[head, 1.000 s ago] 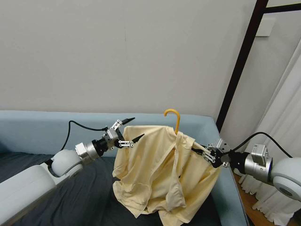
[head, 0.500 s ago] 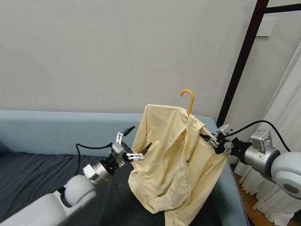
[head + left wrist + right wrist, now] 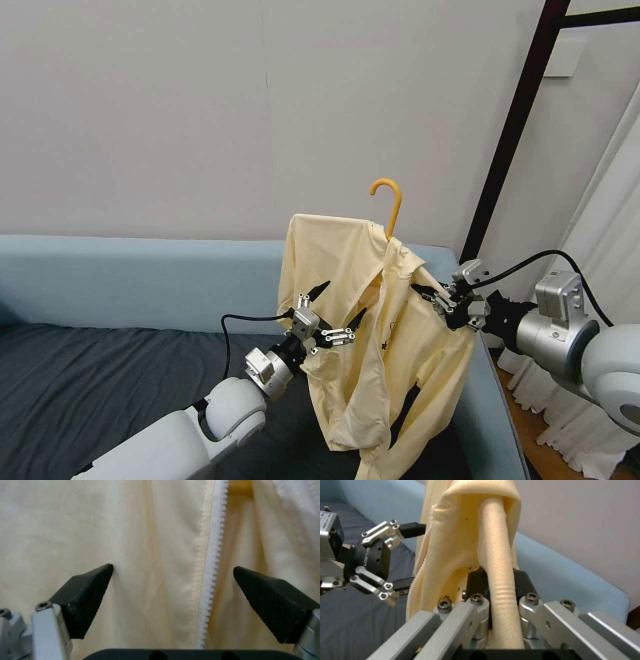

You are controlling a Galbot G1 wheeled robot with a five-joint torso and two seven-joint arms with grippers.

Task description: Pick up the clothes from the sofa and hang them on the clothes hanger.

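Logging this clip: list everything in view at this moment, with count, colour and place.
jacket: one, pale yellow with a white zip, hanging on the hanger above the sofa
hanger: one, orange hook, sticking up from the jacket's collar
sofa: one, light blue with a dark grey seat, behind and below the jacket
frame: one, black, upright at the right
curtain: one, white, far right
left gripper: one, silver and black, in front of the jacket's zip, jaws open
right gripper: one, silver and black, at the jacket's shoulder, jaws shut on the fabric
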